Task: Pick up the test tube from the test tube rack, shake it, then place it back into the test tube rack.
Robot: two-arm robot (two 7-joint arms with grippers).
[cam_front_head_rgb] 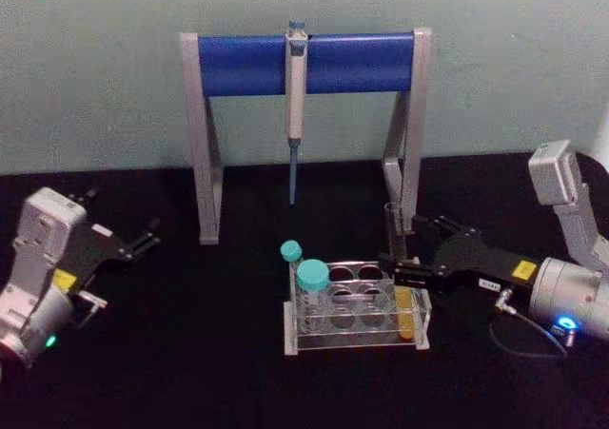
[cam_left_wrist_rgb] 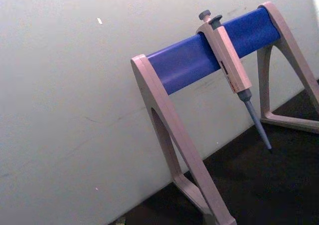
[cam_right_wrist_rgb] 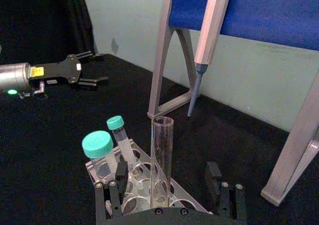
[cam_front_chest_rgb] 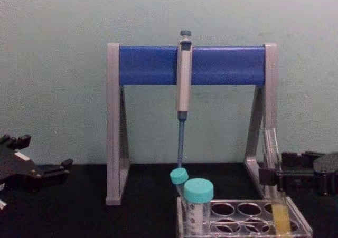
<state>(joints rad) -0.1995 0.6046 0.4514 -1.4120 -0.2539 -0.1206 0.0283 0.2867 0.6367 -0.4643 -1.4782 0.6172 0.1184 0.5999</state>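
Clear test tube (cam_front_head_rgb: 394, 234) holds yellow-orange liquid (cam_front_head_rgb: 407, 324); caps (cam_front_head_rgb: 312, 276) teal.

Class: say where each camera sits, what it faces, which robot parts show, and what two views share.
Head: high, looking down on the test tube rack; left claw and right claw show.
Chest: low, looking across at the pipette stand; both claws at the edges.
Left wrist: faces the stand and wall.
Right wrist: behind the right claw, faces the test tube.
All share the stand.

A laboratory: a slim grey pipette (cam_front_head_rgb: 296, 87) hangs on a grey-and-blue stand (cam_front_head_rgb: 247, 65) behind a clear plastic rack (cam_front_head_rgb: 354, 340) of teal-capped tubes (cam_front_head_rgb: 312, 279).
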